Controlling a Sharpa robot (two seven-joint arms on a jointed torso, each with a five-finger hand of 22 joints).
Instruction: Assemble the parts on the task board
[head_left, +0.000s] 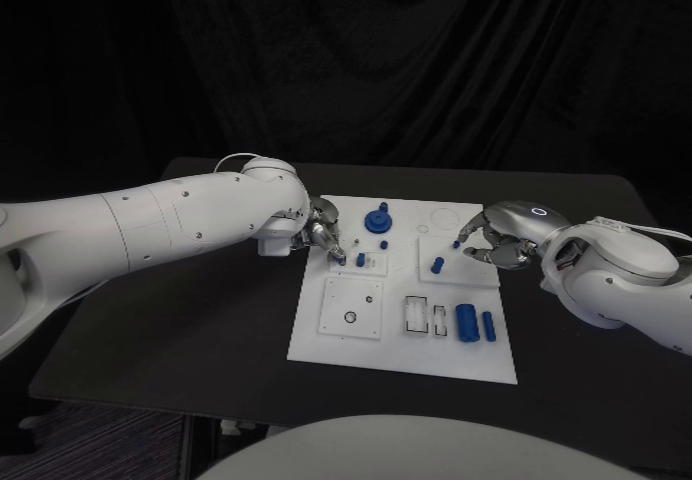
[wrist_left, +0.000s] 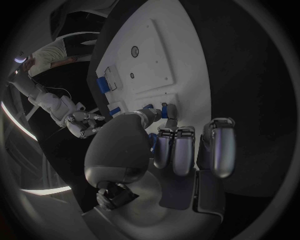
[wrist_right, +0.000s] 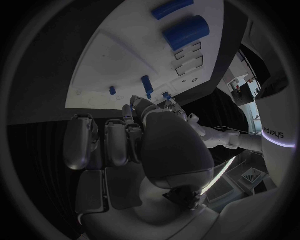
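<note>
The right hand (wrist_right: 147, 145) hangs over the edge of the white board (wrist_right: 119, 65), fingers curled, nothing plainly in its grasp. Two blue cylinders, a thick one (wrist_right: 185, 32) and a slim one (wrist_right: 170, 8), lie on the near side. A small blue peg (wrist_right: 147, 86) stands nearer the fingers, a blue stub (wrist_right: 112, 90) beside it.

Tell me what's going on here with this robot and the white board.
The robot is assembling small blue parts on the white task board. Its left hand is at the board's left edge, fingertips pinching a small blue part. Its right hand hovers at the right edge beside a small blue peg, apparently holding nothing. A blue knobbed piece stands near the top, and two blue cylinders lie lower right.
</note>
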